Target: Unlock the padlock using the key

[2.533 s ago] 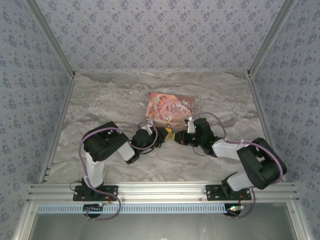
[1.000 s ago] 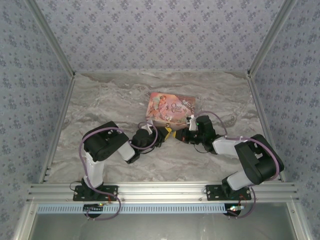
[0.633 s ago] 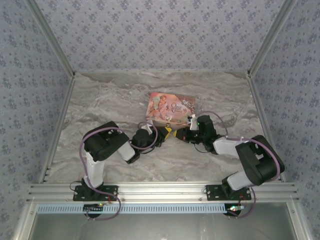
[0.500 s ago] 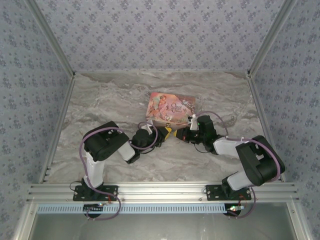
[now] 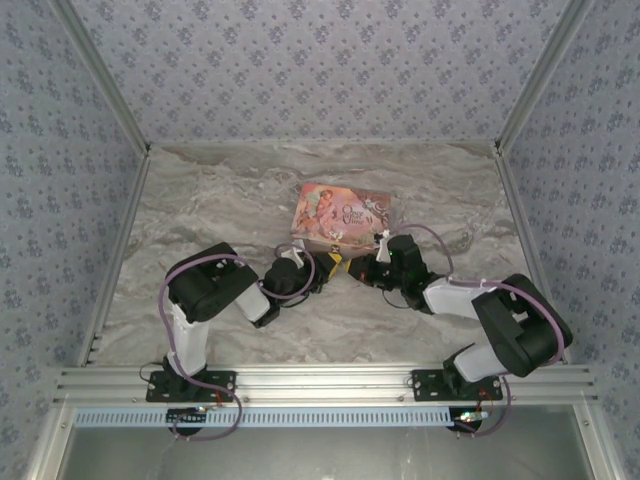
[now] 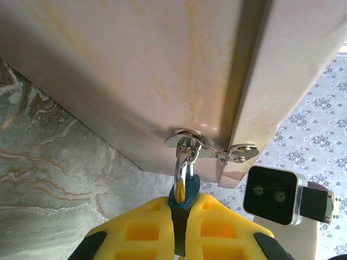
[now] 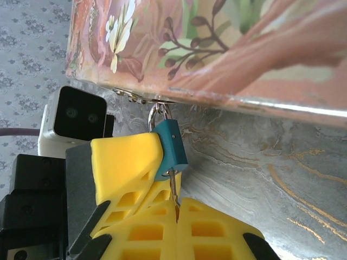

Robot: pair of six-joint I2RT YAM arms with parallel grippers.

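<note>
The marble counter (image 5: 220,200) carries a pink illustrated box (image 5: 342,215), lying flat a little right of centre and toward the far edge. Both arms reach in to the middle of the box's near side and meet there. The left gripper (image 6: 181,219) comes from the left, its yellow fingers (image 6: 135,233) pressed narrowly onto the body of the padlock (image 7: 170,143), one on each flat face. The right gripper (image 7: 177,214) comes from the right with its fingers pinched together just beneath the padlock, apart from its body. The small blue padlock hangs off the box's near edge, above the counter, between the two grippers. Its thin shackle (image 7: 158,116) is threaded through the metal hasp (image 6: 187,143) on the box's side. A slim key (image 7: 173,187) runs from the padlock's underside straight into the right gripper's pinch.
</note>
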